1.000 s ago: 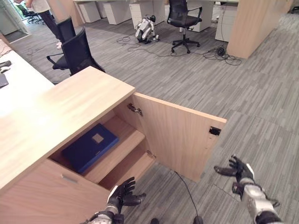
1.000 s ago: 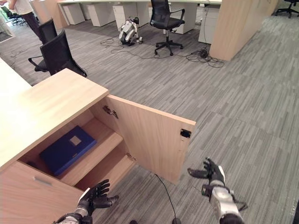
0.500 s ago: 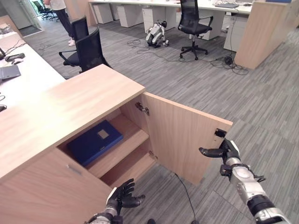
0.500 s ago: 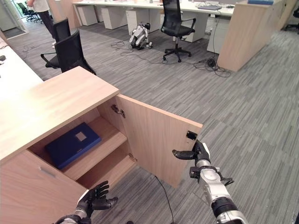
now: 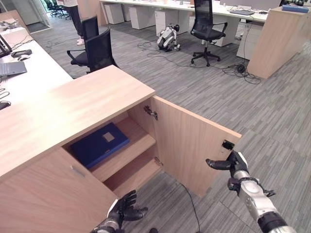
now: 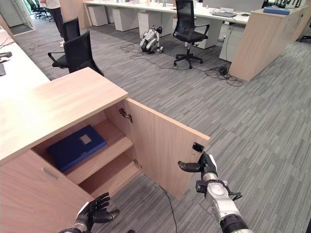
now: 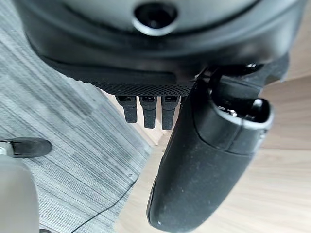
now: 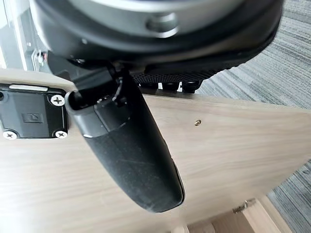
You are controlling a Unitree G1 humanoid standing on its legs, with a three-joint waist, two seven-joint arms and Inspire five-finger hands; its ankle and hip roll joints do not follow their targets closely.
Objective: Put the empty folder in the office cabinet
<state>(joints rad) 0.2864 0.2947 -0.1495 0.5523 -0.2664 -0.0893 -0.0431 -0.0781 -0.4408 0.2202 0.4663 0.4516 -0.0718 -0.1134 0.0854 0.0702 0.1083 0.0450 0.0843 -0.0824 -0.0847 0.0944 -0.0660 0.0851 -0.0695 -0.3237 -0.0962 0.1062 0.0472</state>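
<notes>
One blue folder (image 5: 98, 144) lies partly shadowed on the cabinet's upper shelf (image 5: 131, 150), well apart from both hands: right hand (image 5: 232, 164) relaxed at the door (image 5: 192, 145) edge, left hand (image 5: 124, 212) loose below.

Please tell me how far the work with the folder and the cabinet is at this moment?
Done: the blue folder lies flat on the upper shelf inside the cabinet, and neither hand holds it.
In hand: the right hand, fingers relaxed, is at the free edge of the open cabinet door, beside its black latch plate.
Left: probably closing the door. The left hand hangs open low by the cabinet front.
</notes>
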